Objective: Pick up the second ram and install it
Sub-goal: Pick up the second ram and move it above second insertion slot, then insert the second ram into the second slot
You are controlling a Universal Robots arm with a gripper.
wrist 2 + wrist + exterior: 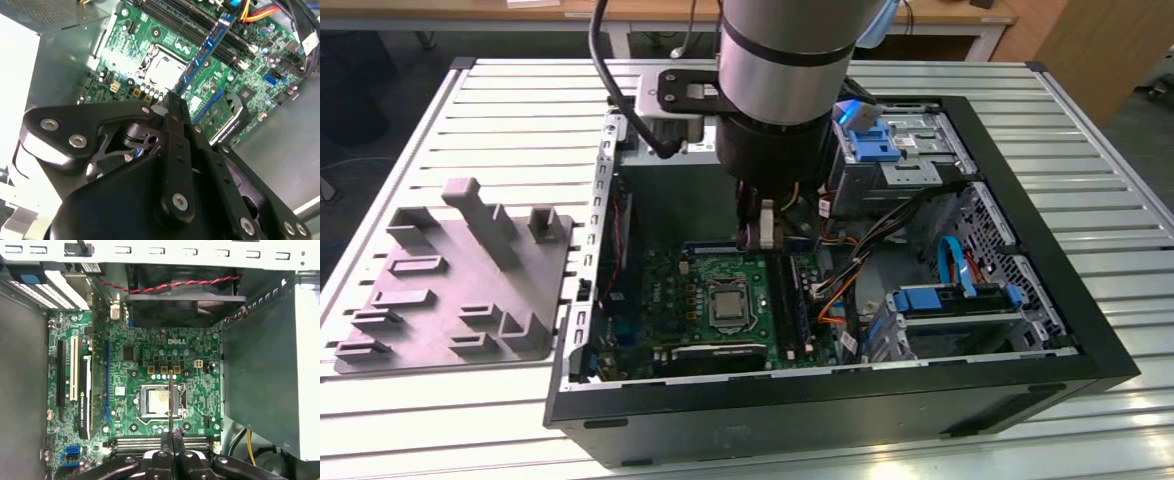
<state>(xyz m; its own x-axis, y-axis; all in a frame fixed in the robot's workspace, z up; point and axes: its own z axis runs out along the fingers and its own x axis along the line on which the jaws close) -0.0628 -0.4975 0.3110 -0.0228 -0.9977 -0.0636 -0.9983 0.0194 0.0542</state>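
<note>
Though apparently clamped, thin flat ram [204,52]

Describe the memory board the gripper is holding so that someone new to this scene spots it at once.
Find the open black computer case on the slatted table, then the green motherboard on its floor. Over it the gripper pinches the second ram, a thin long board seen edge-on across the silver CPU socket. Unlike the long black slots, it hangs clear of the motherboard.

A pale, ribbed metal bench [480,110] spread out on all sides of the gripper [766,238]. Well beyond the gripper stood a wooden-topped desk [947,14], and dark floor [1137,135] showed past the bench's edge.
</note>
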